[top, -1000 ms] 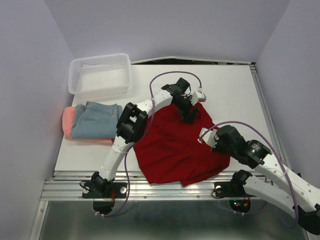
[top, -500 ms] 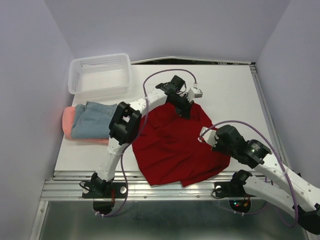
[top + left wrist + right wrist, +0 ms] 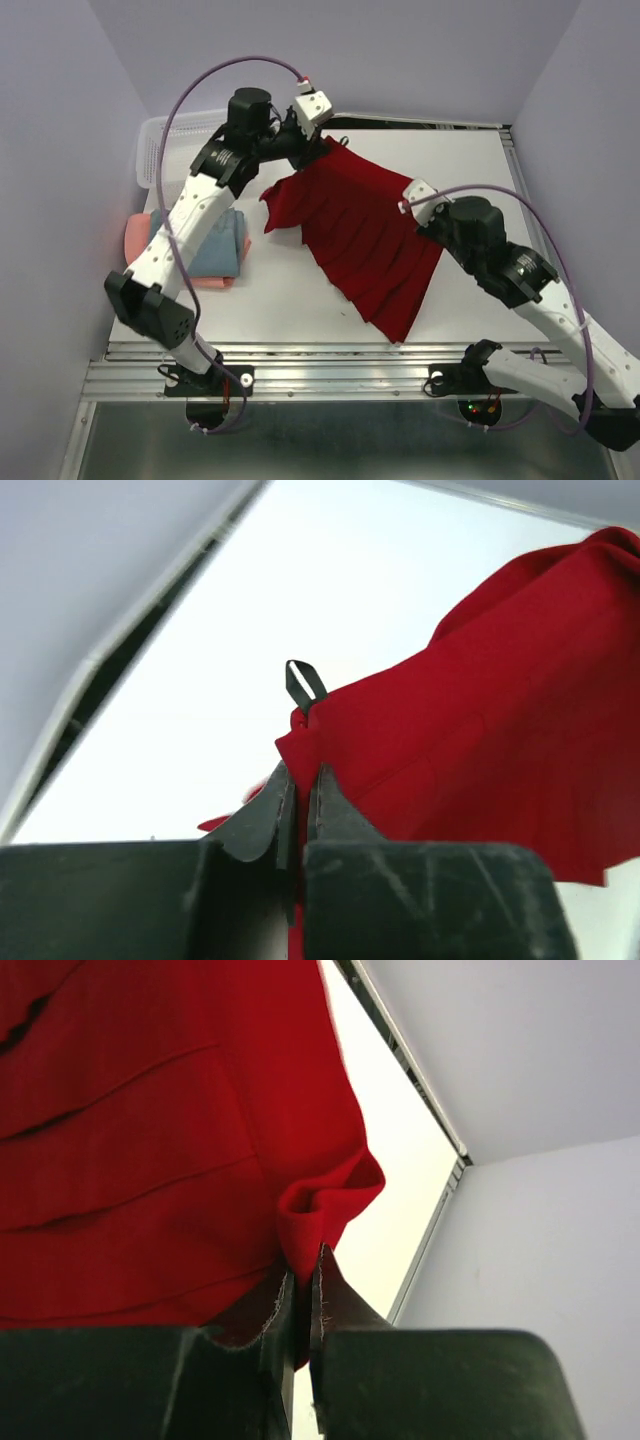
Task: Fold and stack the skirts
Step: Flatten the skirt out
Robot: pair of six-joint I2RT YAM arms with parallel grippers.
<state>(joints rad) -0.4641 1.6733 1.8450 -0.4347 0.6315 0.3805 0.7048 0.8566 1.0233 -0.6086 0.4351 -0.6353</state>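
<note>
Skirts are in two places: the dark red skirt (image 3: 360, 235) is held up over the middle of the surface (image 3: 480, 170), stretched between both arms, while the blue-grey skirt (image 3: 222, 250) lies folded on the salmon-pink skirt (image 3: 135, 238) at the left edge, near the white basket (image 3: 150, 150). Only the top view shows this spread: the long axis of the red skirt runs from far left to near right, and its pleats fall toward the near edge. The left wrist view shows a small black loop (image 3: 305, 683) at the corner where the left gripper (image 3: 300, 780) has its fingers clamped on the cloth. The right wrist view shows the right gripper (image 3: 302, 1265) with fingers pressed together on a bunched corner of the same skirt.
</note>
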